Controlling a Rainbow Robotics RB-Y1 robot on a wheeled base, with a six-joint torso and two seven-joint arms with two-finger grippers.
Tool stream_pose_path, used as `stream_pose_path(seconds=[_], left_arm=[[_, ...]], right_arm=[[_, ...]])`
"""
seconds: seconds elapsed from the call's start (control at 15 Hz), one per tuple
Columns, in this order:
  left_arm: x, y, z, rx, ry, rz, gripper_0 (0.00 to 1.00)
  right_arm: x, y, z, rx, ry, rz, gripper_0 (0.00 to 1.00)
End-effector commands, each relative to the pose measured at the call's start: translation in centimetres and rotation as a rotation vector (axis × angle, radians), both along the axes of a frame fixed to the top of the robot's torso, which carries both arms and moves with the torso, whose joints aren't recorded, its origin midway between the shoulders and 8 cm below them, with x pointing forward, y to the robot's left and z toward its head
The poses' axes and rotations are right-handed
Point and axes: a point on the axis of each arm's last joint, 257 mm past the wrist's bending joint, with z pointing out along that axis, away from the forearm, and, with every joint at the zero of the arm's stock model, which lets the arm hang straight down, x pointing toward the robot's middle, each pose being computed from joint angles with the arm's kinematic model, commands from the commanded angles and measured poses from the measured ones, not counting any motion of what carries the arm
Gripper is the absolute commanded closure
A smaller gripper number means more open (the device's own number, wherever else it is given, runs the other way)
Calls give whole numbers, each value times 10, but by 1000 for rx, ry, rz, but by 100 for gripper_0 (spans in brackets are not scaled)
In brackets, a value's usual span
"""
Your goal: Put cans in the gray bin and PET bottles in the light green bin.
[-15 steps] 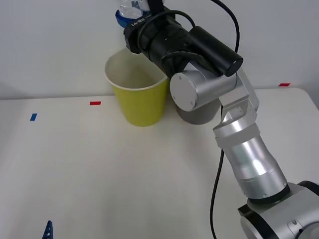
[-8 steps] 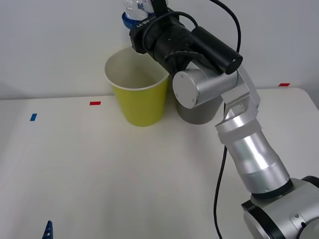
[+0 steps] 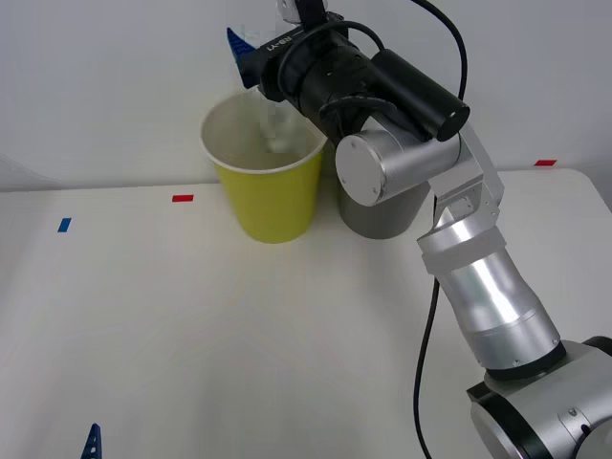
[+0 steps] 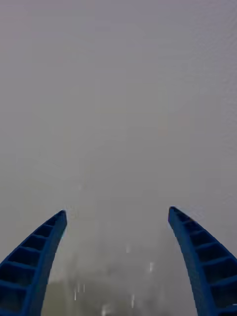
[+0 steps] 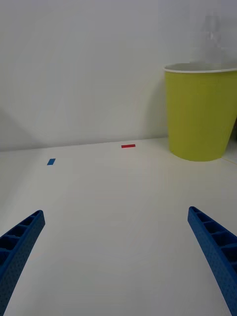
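My right gripper point(image 3: 258, 33) hangs open over the mouth of the light green bin point(image 3: 273, 196), which stands at the back of the table. The PET bottle point(image 3: 275, 122) is a clear blurred streak dropping through the bin's white rim, free of the fingers. Seen from the left wrist, the bottle point(image 5: 212, 33) is a faint blur just above the light green bin point(image 5: 200, 116). The gray bin point(image 3: 382, 218) stands right beside it, mostly hidden behind my right arm. My left gripper point(image 5: 115, 212) is open and low at the near left. No cans are in view.
A red tape mark point(image 3: 183, 198) and a blue tape mark point(image 3: 64, 225) lie on the white table point(image 3: 239, 335) left of the bins. Another red mark point(image 3: 545, 163) is at the far right. A white wall rises close behind the bins.
The right gripper, shut on the bottle above the green bin before, has opened. The bottle has left the fingers and is falling into the bin.
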Motion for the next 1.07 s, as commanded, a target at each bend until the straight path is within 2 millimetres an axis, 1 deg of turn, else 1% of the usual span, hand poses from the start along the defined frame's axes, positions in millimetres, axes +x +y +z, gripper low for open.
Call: stream_pose_path(seconds=[0.07,0.27,0.4,0.47,0.53,0.67,0.8,1.07], left_arm=[[0,0,0,0,0,0,0],[0,0,0,0,0,0,0],[0,0,0,0,0,0,0],[0,0,0,0,0,0,0],[0,0,0,0,0,0,0],[0,0,0,0,0,0,0],[0,0,0,0,0,0,0],[0,0,0,0,0,0,0]], right_arm=[[-1,0,2,1,-5,2,0],[-2,-4,6,-5,-19,-2,0],[-13,-11,11,-4,-35,-3,0],[-22,-17,14,-15,-39,-5,0],[-30,-24,15,-14,-37,-8,0],[-49,-44,24,6,-60,-18,0],[-64,-61,30,29,-83,-31,0],[-97,-102,28,50,-113,-68,0]])
